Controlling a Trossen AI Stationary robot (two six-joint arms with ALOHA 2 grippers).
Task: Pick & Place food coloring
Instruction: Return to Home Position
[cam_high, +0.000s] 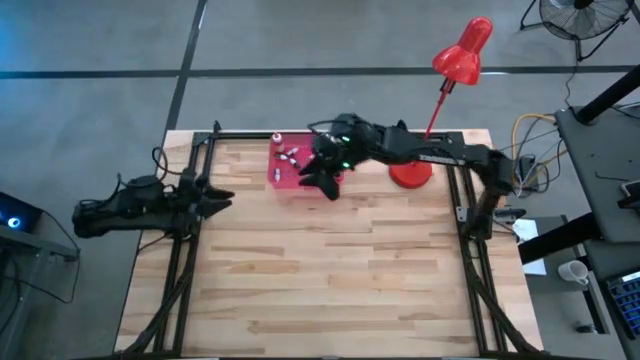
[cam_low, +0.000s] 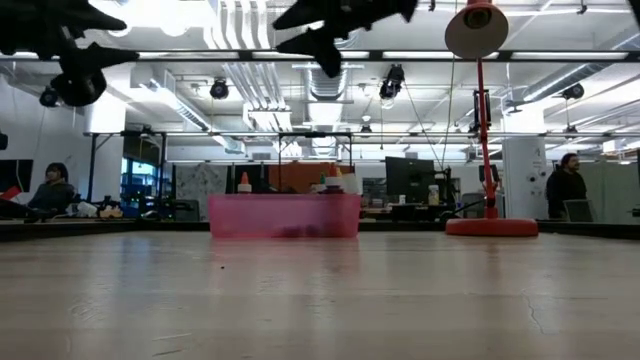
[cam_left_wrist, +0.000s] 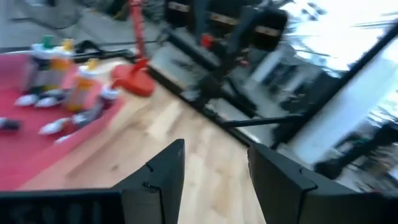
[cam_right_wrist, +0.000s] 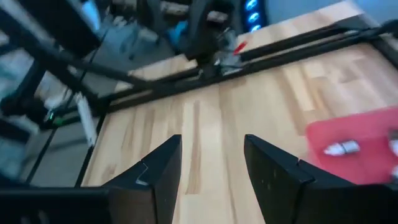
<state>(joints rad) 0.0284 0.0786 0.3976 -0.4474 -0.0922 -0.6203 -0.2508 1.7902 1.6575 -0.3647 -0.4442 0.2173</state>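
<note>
Food coloring bottles (cam_high: 290, 155) are sitting inside the pink-red tray (cam_high: 280, 180). The right gripper (cam_high: 320, 180) is hovering above that tray, jaws spread, holding nothing. The left gripper (cam_high: 222, 198) is waiting at the table's (cam_high: 330, 280) left edge, jaws spread, empty.

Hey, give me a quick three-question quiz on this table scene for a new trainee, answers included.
1. True or false: the right gripper holds a bottle.
2. Which stands near the red tray: A) a red lamp, B) a kettle, C) a cardboard box?
3. What lies inside the red tray?
Key: 1 false, its fingers are open with nothing between them. 2 A. 3 small food coloring bottles.
</note>
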